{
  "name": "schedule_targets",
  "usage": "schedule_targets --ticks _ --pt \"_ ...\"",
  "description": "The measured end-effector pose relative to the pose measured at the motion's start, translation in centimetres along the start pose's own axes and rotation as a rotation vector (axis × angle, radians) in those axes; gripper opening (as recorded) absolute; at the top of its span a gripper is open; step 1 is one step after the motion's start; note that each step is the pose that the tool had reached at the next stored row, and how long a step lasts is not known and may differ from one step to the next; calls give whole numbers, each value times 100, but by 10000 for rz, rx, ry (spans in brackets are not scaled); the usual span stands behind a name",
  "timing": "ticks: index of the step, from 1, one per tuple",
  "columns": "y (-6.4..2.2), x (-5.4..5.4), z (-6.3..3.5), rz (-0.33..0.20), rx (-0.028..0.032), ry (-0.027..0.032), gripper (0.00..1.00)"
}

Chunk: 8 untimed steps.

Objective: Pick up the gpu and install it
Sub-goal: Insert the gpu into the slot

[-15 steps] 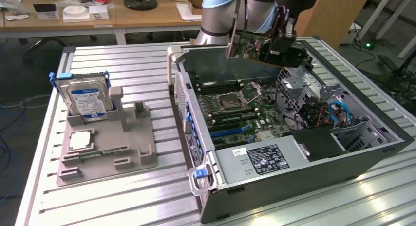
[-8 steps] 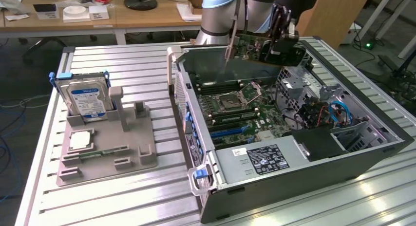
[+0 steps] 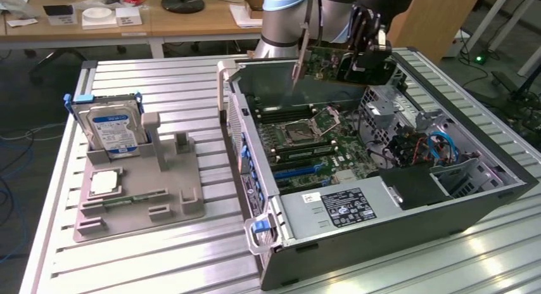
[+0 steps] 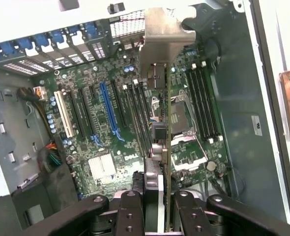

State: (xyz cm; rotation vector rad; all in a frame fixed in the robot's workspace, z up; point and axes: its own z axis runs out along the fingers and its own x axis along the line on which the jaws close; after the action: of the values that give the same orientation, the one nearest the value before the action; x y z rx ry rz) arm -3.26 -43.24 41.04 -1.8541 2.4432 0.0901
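The gpu (image 3: 334, 63) hangs above the far end of the open computer case (image 3: 473, 148), standing on edge with its silver bracket (image 3: 299, 53) toward the exterior view's left. My gripper (image 3: 369, 58) is shut on the card's other end. In the wrist view the gpu (image 4: 167, 147) appears edge-on, its bracket (image 4: 164, 34) farthest from the camera, and my gripper (image 4: 159, 216) clamps it between both black fingers (image 4: 130, 211). Below lies the motherboard (image 4: 101, 142), whose long blue slot (image 4: 110, 115) sits off to one side of the card's edge. The card hangs over the processor socket (image 4: 182, 118).
A grey holder tray (image 3: 139, 199) stands on the slatted table (image 3: 127, 268) at the exterior view's left, carrying a hard drive (image 3: 114, 129) and a green memory stick (image 3: 135, 198). Inside the case are the power supply (image 3: 338, 208), cables (image 3: 422, 148) and a drive cage (image 3: 384, 104).
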Motion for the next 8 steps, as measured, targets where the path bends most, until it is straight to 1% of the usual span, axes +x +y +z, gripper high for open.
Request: schedule_targets --ticks 3,8 --pt "0 1 2 -183 -7 -2 28" --pt "0 1 2 -217 -10 -3 28"
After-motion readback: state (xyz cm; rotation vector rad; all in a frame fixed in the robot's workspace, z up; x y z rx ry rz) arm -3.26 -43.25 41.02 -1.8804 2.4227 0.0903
